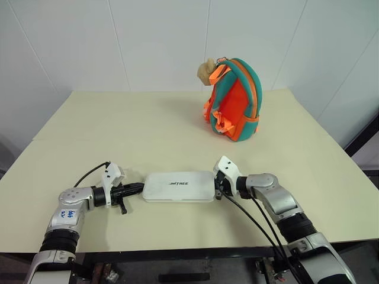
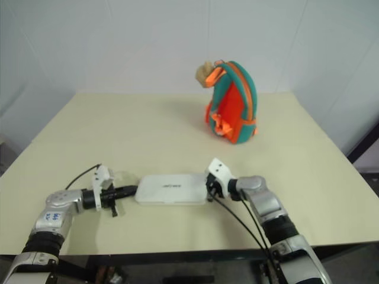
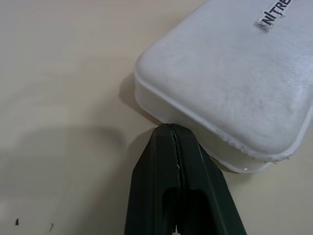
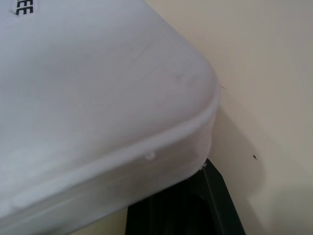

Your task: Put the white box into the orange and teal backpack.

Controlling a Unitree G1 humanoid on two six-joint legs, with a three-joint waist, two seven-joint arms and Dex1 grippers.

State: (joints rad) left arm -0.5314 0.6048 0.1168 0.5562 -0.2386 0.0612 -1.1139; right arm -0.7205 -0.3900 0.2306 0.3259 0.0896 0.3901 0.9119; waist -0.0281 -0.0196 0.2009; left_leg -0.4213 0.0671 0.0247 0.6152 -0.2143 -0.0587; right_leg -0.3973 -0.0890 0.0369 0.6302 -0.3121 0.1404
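I see the cream table (image 1: 89, 136) with the orange and teal backpack (image 1: 235, 99) upright near its far edge. The white box (image 1: 178, 187) lies flat near the front edge, well apart from it. My left gripper (image 1: 140, 187) reaches in level, fingers closed, tip touching one end; my right gripper (image 1: 218, 190), fingers closed, presses against the other end.

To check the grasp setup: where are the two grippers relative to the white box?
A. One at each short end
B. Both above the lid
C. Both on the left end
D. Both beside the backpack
A: the shut left gripper meets one short end of the white box and the shut right gripper the opposite end.
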